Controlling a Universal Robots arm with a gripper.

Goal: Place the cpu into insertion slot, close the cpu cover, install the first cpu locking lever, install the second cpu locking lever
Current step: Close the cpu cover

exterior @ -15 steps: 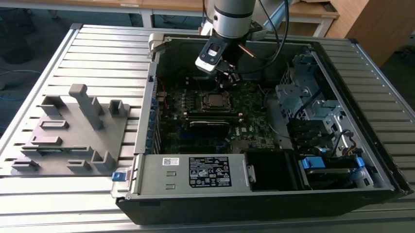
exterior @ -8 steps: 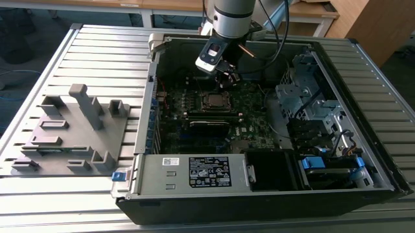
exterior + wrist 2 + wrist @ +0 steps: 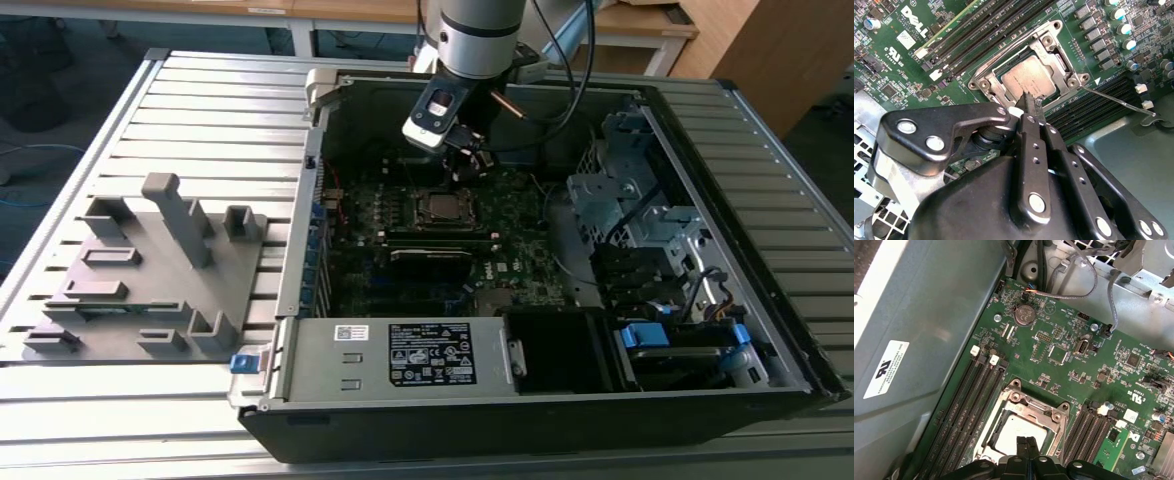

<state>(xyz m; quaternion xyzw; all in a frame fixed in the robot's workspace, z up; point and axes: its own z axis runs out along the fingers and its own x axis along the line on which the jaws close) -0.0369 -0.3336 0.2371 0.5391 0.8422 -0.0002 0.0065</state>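
Pincer (image 3: 1030,101) (closed) points down at cpu (image 3: 1023,77).

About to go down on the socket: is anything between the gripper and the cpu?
Nothing visible is. The gripper, fingertips together, hangs right over the cpu, which sits in the insertion slot, framed by the cpu cover. The thin locking lever juts out to one side, clear of that path.

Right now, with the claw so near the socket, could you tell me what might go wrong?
The claw, shut, has its tips right at the cpu inside the cpu cover; pressing lower might scratch or shift the chip. A thin locking lever stands free beside that cover, over the memory slots, so a sideways move could snag or bend it.
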